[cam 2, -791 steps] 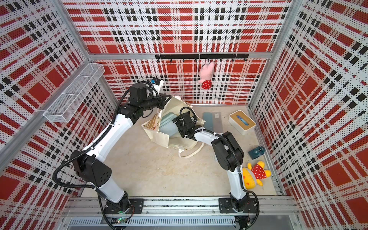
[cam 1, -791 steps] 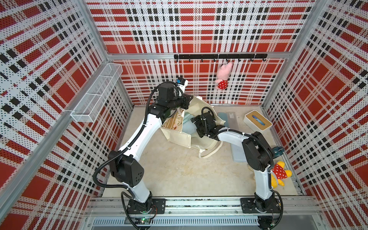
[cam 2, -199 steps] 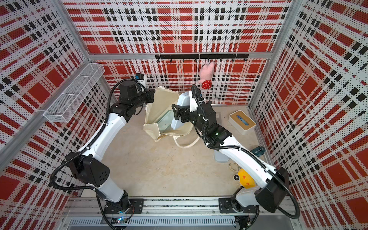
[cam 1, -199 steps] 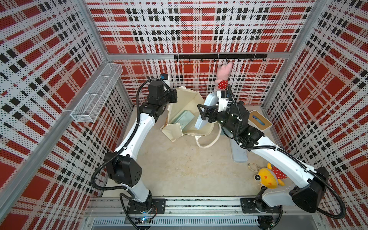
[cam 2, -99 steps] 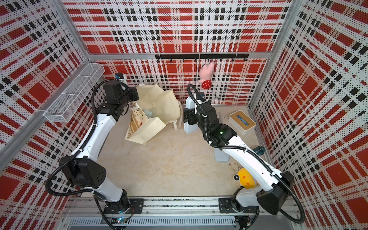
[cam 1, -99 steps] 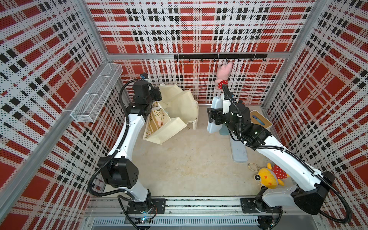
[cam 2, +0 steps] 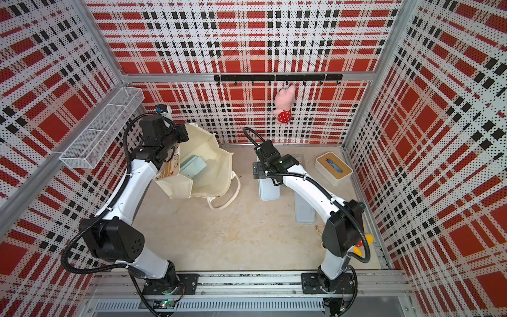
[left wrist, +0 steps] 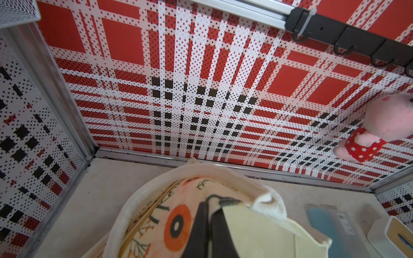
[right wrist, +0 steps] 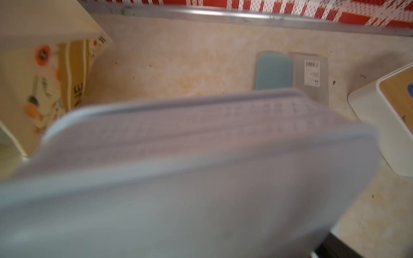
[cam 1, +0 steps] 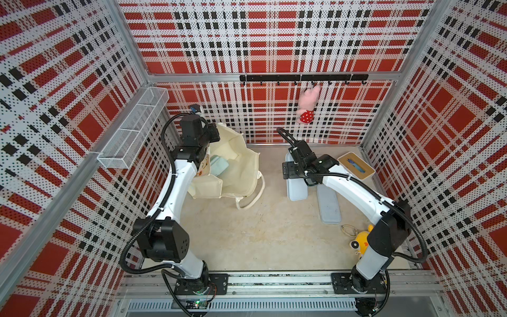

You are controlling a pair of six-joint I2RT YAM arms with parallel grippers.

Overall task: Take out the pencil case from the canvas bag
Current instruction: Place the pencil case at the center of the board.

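A second ago the pencil case (cam 1: 296, 189) stood at the mouth of the canvas bag (cam 1: 241, 167). Now it is out and well apart from the bag, carried to the right and lower over the table (cam 1: 247, 241). The left arm has drawn back toward the left wall with the bag's rim, and the right arm has folded down. The bag, slumped with its printed face up half a second ago, now gapes open toward the camera in both top views. A flat green case (cam 1: 219, 166) shows inside it, and one white handle loop (cam 1: 251, 200) trails on the table. The left gripper (left wrist: 209, 207) is clamped tight on the bag's upper edge, its black fingers (left wrist: 197, 227) pinching the printed cloth between them. The right gripper (cam 1: 293, 170) grasps the pale blue-grey pencil case with its jaws spread wide across it. The case fills the right wrist view as a blur, and whether its lower end touches the table cannot be told. Another pale case (cam 1: 329, 205) lies just beside it, near a white box (cam 1: 356, 164).
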